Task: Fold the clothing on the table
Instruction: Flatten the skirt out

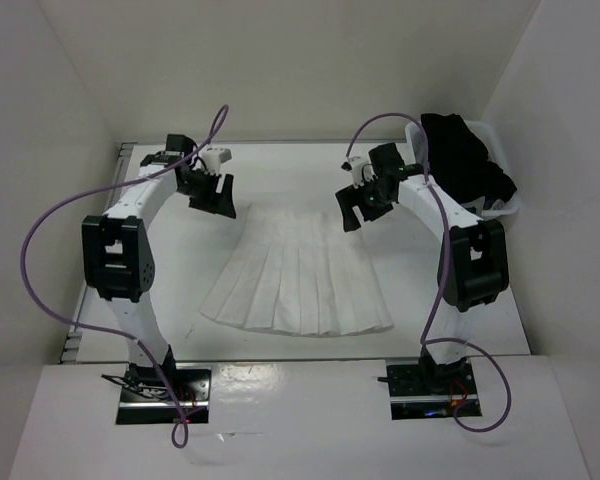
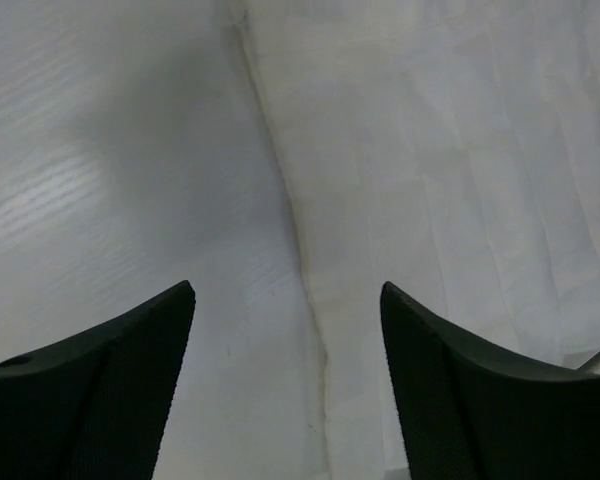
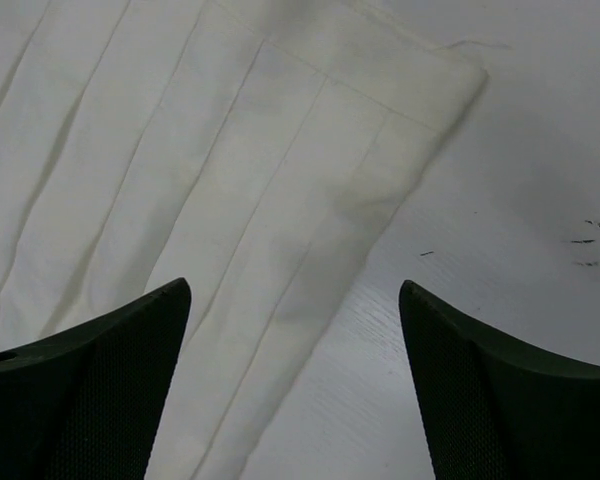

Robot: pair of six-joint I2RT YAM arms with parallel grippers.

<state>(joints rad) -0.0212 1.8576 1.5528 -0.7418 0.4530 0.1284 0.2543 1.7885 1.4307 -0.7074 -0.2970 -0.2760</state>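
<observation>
Basically nothing's folded yet, as far as I can tell. The white pleated skirt of thin fabric [image 1: 300,280] is lying flat and fanned out in the middle of the large flat white tabletop [image 1: 280,170]. The narrow waistband is at the far side and the wide hem is toward the arm bases, with no layer doubled over anywhere. The left gripper [image 1: 217,196] hangs by the skirt's left waistband corner and the right gripper [image 1: 353,208] by the right one. Both wrist views show the black fingers spread apart with just the cloth's edge and bare table between them, so both are released and grasping nothing. The tips don't touch the fabric. My guess is this is the setup for a first grab at the waistband, so the whole fold is left to do. The black garments [image 1: 465,155] heaped in the small white plastic basket [image 1: 502,208] at far right look unrelated.
</observation>
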